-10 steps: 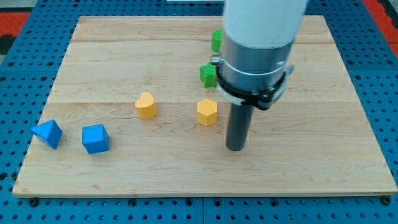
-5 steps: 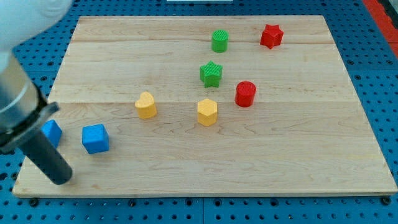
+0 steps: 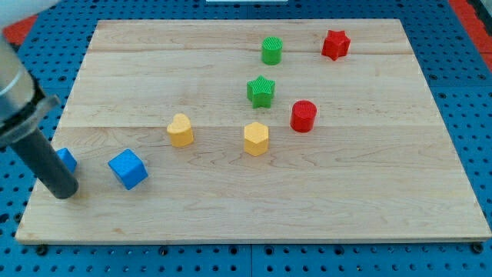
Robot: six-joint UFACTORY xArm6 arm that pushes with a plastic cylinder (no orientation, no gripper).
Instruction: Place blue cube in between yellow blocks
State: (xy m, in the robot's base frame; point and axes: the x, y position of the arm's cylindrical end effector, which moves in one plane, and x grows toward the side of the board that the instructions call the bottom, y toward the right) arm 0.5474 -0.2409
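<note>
The blue cube (image 3: 128, 169) sits near the board's lower left, turned at an angle. My tip (image 3: 64, 192) rests on the board to the cube's left, a short gap away. The rod hides most of a second blue block (image 3: 67, 160), whose shape I cannot make out. The yellow heart block (image 3: 181, 130) lies up and to the right of the cube. The yellow hexagon block (image 3: 257, 138) lies further right, at about the same height as the heart.
A green star (image 3: 261, 91) and a green cylinder (image 3: 271, 51) stand above the yellow hexagon. A red cylinder (image 3: 304, 116) lies to its right and a red star (image 3: 336, 44) near the top right. The wooden board (image 3: 369, 192) ends just left of my tip.
My tip swept from the board's middle right to its lower left. The blue cube has shifted a little to the right and rotated. The other blocks have not moved.
</note>
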